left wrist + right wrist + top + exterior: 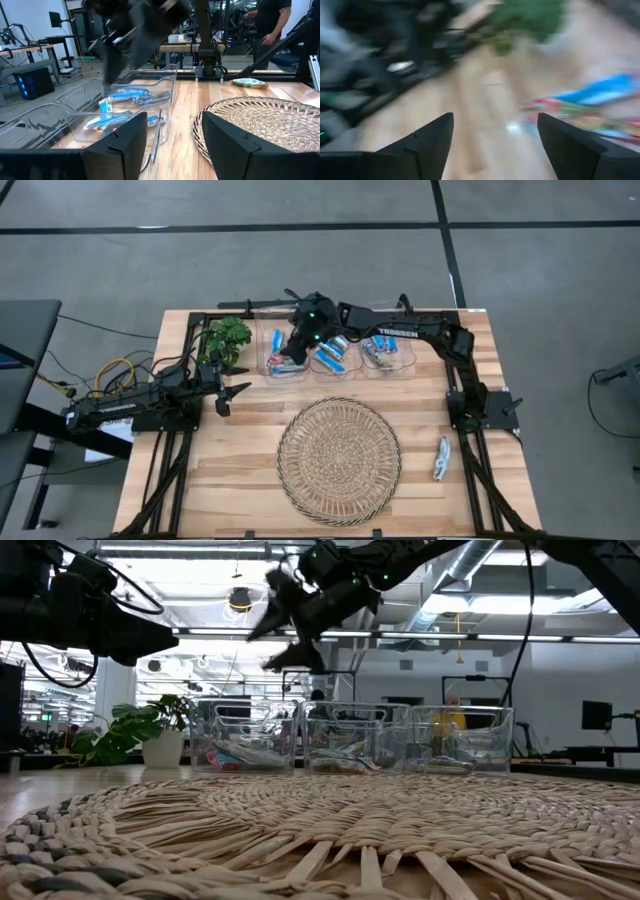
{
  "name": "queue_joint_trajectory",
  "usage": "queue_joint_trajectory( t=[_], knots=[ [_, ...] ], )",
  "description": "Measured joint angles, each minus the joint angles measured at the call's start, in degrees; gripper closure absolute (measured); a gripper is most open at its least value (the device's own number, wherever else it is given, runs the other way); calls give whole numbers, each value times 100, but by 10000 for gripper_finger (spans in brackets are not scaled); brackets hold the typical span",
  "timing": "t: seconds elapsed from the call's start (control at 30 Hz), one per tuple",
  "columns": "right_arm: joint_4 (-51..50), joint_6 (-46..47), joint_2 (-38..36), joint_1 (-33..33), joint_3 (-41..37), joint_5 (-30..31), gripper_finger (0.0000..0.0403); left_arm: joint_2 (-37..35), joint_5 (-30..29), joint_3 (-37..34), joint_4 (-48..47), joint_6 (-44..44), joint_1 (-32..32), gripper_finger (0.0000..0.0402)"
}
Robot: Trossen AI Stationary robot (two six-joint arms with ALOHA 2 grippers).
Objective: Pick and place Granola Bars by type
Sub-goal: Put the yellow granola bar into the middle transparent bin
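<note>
Above the leftmost of three clear plastic bins [285,352] at the far edge of the pale wooden bench [250,450], the right hand [297,346] is moving fast with its two dark fingers spread and nothing between them. That bin is holding the multicoloured red, green and tan granola bars [235,755], the middle bin [332,352] is holding bright blue wrapped bars [330,358], and the third bin [390,350] is holding more blue ones [381,346]. One pale blue-silver wrapped bar [441,459] is lying alone near the bench's right edge, just right of the round woven wicker mat [339,461], well apart from the bins. The left hand [232,393] is waiting well above the bench beside a small potted green plant [226,338], its fingers spread and holding nothing.

Sorting looks nearly finished, with that lone bar probably next. The right wrist view is smeared, which suggests fast motion, so the fingers risk clipping a bin wall and shoving the bin out of line or spilling bars. Reaching for the lone bar, the flat shiny wrapper could slide under closing fingers, or get nudged off the bench edge. Dropping it into the wrong blue bin is also a risk, since the two blue shades look alike.
</note>
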Motion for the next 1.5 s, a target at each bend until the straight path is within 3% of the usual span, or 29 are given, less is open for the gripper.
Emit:
queue_joint_trajectory(
  t=[0.3, 0.43, 0.5, 0.7, 0.87, 0.97, 1.17, 1.5],
  knots=[
    [178, 277, -318, 378, -2, -2938, 120, 0, 0, 0, 0, 0, 1, 218],
    [17, 281, -564, 702, -4, -3738, 120, 0, 0, 1, 0, 0, 1, 218],
    [-180, 264, -741, 915, -2, -3845, 120, 0, 0, 0, 0, 0, 2, 218],
    [-1919, -456, -1175, 1703, -2, -3562, 120, 0, 0, 0, 0, 0, 2, 218],
    [-3785, -1026, -1366, 2477, -98, -2232, 120, 0, 0, -1, 0, 0, 2, 218],
    [-4264, -875, -1484, 2955, -427, -1556, 120, 0, 2, 1, 0, 0, 2, 218],
    [-3992, 422, -1729, 3750, -1471, -1373, 120, 0, 0, -1, 0, 0, 0, 218],
    [-2232, 3718, -2305, 4622, -3734, -807, 120, 0, 2, -1, 0, 0, 2, 218]
  ],
)
